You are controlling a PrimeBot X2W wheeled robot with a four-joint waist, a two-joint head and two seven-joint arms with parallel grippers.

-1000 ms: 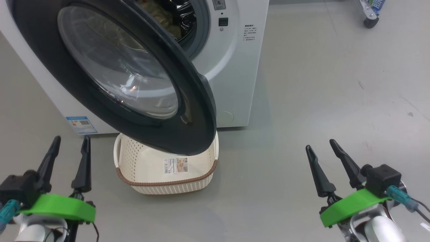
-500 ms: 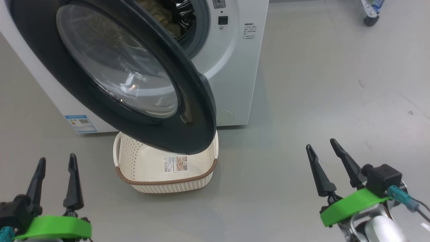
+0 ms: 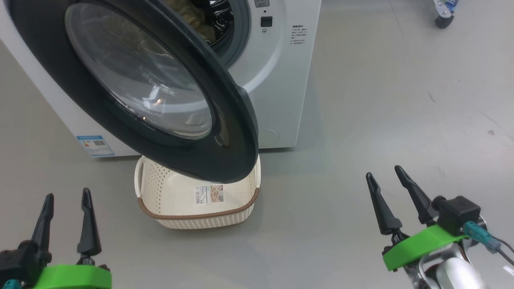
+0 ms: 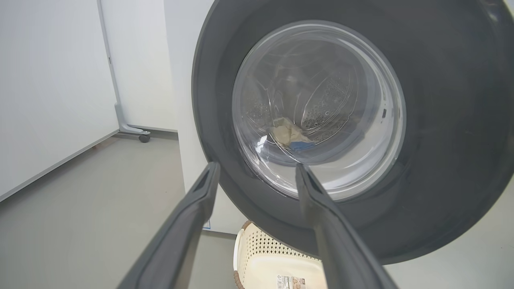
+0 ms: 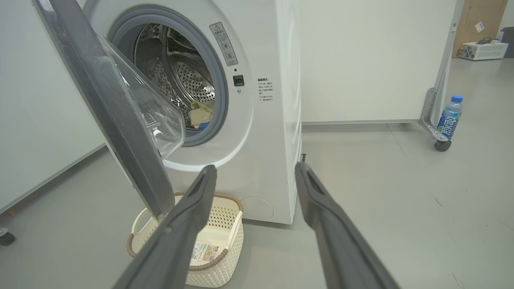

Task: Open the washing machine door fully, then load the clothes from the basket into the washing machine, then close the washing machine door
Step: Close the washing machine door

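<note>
The washing machine [image 3: 277, 80] [image 5: 261, 132] stands ahead with its black-rimmed door [image 3: 136, 88] [image 4: 321, 120] [image 5: 116, 128] swung partly out over the basket [image 3: 196, 216] [image 5: 217, 249]. The basket's floor shows just a label sticker. Cream-yellow and blue clothes [image 5: 200, 116] [image 4: 291, 134] lie inside the steel drum. My left gripper [image 3: 66, 198] [image 4: 257, 172] is open at the lower left, well short of the door, with nothing between its fingers. My right gripper [image 3: 383, 174] [image 5: 255, 172] is open at the lower right, apart from everything.
Grey floor [image 3: 381, 100] spreads to the right of the machine. A caster foot [image 3: 443, 18] of a white partition sits at the far right, with a blue-capped bottle [image 5: 449, 118] on it. Another partition and caster [image 4: 142, 136] stand left of the machine.
My left gripper has drawn back down and to the left, away from the door. The right gripper, door and basket have kept their places.
</note>
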